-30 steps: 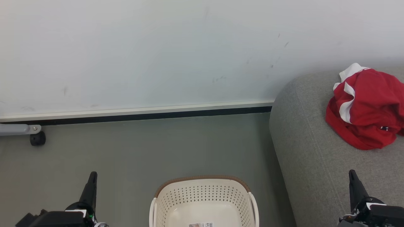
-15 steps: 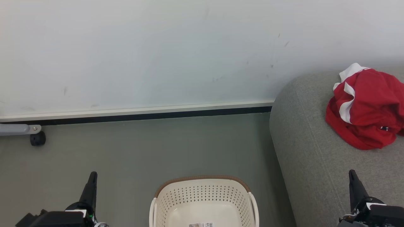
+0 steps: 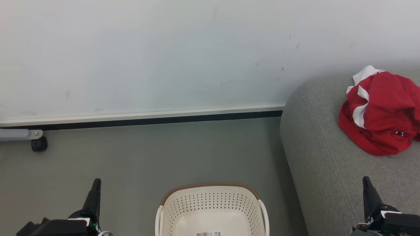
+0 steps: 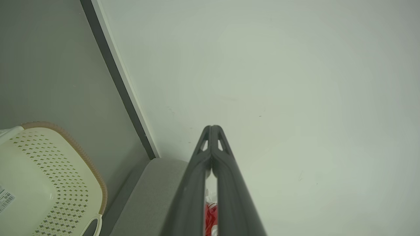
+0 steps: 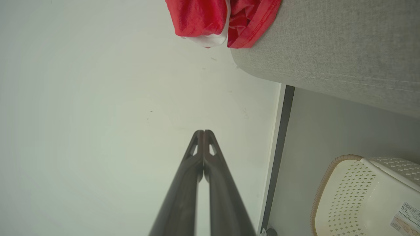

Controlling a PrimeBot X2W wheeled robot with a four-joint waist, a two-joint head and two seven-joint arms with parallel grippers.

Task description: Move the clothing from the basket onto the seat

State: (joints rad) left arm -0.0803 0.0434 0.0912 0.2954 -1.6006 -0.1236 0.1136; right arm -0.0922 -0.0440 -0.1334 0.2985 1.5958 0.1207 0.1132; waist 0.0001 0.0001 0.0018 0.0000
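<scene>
The red clothing (image 3: 380, 114) with white trim lies crumpled on the grey seat (image 3: 321, 157) at the right; it also shows as the clothing (image 5: 223, 19) in the right wrist view and as a red sliver (image 4: 211, 214) behind the left fingers. The cream basket (image 3: 211, 200) stands on the floor at bottom centre, its floor bare except for a printed label. My left gripper (image 3: 96, 181) is shut at the lower left, left of the basket. Over the seat's front stands my right gripper (image 3: 365, 179), also shut. Both hold nothing.
A pale wall with a dark baseboard (image 3: 141, 120) runs behind the grey-green floor. A grey metal leg with a black caster (image 3: 39, 144) stands at the far left by the wall. The basket (image 4: 49, 183) sits close to the seat's side (image 4: 147, 196).
</scene>
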